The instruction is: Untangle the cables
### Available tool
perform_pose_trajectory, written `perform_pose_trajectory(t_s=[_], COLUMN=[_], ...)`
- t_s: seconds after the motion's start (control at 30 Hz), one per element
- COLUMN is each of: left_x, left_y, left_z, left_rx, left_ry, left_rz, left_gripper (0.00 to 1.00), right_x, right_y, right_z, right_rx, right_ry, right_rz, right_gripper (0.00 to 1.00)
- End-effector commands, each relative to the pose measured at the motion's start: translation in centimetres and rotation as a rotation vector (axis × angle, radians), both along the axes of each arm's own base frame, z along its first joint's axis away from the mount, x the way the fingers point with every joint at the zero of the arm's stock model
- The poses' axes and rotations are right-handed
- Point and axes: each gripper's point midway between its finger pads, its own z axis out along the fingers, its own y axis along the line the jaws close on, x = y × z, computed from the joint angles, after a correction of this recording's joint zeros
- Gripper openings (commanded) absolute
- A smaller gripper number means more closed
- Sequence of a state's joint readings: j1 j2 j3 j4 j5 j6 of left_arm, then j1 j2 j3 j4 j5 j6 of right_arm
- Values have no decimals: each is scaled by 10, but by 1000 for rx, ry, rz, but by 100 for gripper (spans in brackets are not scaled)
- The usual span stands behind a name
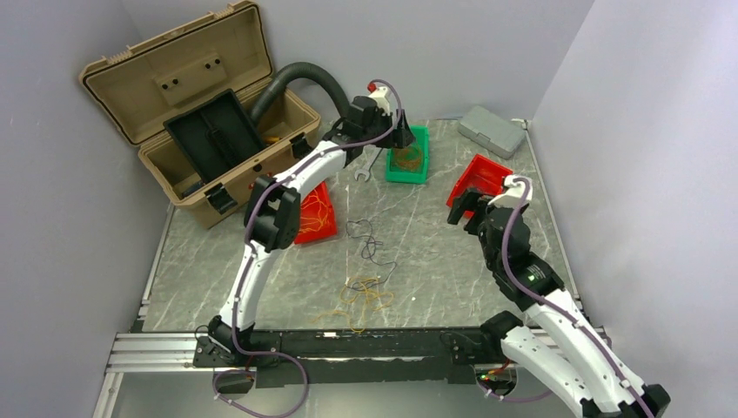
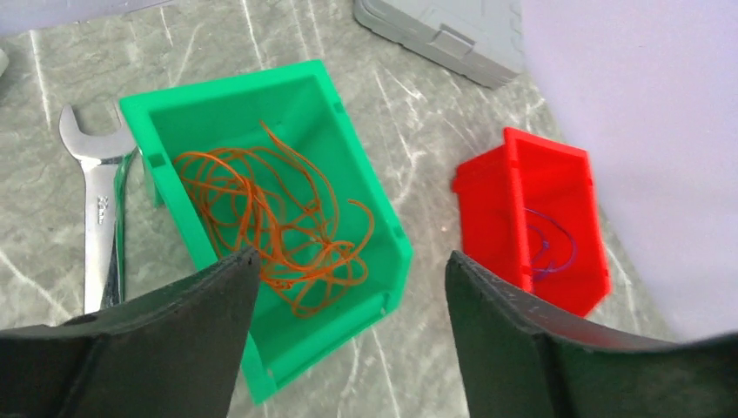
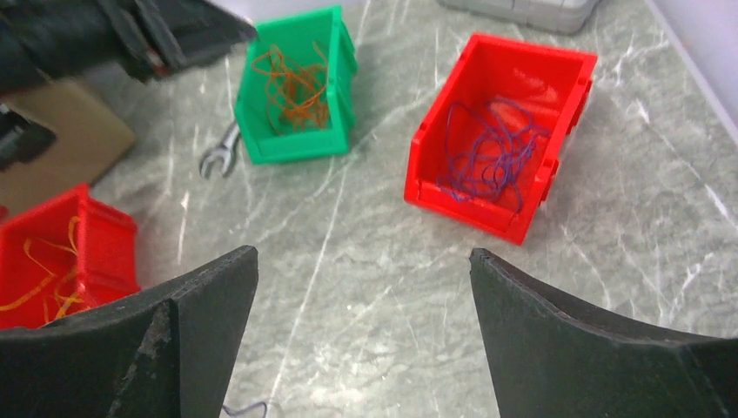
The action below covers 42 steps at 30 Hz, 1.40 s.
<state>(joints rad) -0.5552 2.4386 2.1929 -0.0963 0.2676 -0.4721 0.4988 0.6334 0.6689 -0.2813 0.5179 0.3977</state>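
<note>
1. Far left there's a tan hard-plastic toolbox with its lid flipped open and a black tray inside. A fat ribbed dark hose arches up out of the toolbox.
2. Next comes the left red bin, glossy moulded plastic, sitting on the desk, which is grey and marble-look with pale veins. Thin yellow-orange cables lie inside the bin.
3. Mid-desk, some loose cables lie straight on the surface. There's a curly black strand and, nearer the arm bases, a yellow-orange squiggle.
4. A shiny flat metal wrench with an open end lies just beside the green bin.
5. That green bin is boxy, and a springy heap of orange cables sits in it. The left end effector hangs over it, released, with its matte black fingers spread wide and nothing between them.
6. The right end effector is released too, jaws wide apart and empty, above bare desk near the right red bin. That bin holds loopy thin purple wires.
7. Back right sits a closed, flat grey case with rounded corners.
</note>
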Motion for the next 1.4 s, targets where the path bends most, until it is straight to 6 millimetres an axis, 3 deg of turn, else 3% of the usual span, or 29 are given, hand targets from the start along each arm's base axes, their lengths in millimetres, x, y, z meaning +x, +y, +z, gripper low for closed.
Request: perform_pose_trajectory(t_s=[0.0,0.13,0.3,0.5,0.73,0.87,1.03,1.2,1.37], left_x=[-33,-63,-122,-194,-255,-280,-295,-301,-303], left_y=[13,48,96,157,210,236,264,278,281], left_z=[103,131,150,148,118,105,107,110,110], left_rx=[-58,-8,65,90,161,224,265,276,291], left_ry=[-124,-145,-127,-117,-100,-93,-133,-163,-170], left_rz=[-41,19,48,126,171,194,264,302,306], left_gripper=[86,98,99,99,99,99,100,99,100], right_x=[3,6,4,12,25,28,30,32,29], right_y=[17,58,114,162,200,215,217,223,218], right_z=[-5,-37,-76,-107,-148,-167,-195,-226,-246], right_rx=[21,6,38,96,-53,-149,-274,-335,-417], right_ry=[47,178,341,421,556,605,672,742,794], right_rz=[67,270,546,701,786,764,687,662,603], right_gripper=[94,94,94,100,100,100,98,84,40])
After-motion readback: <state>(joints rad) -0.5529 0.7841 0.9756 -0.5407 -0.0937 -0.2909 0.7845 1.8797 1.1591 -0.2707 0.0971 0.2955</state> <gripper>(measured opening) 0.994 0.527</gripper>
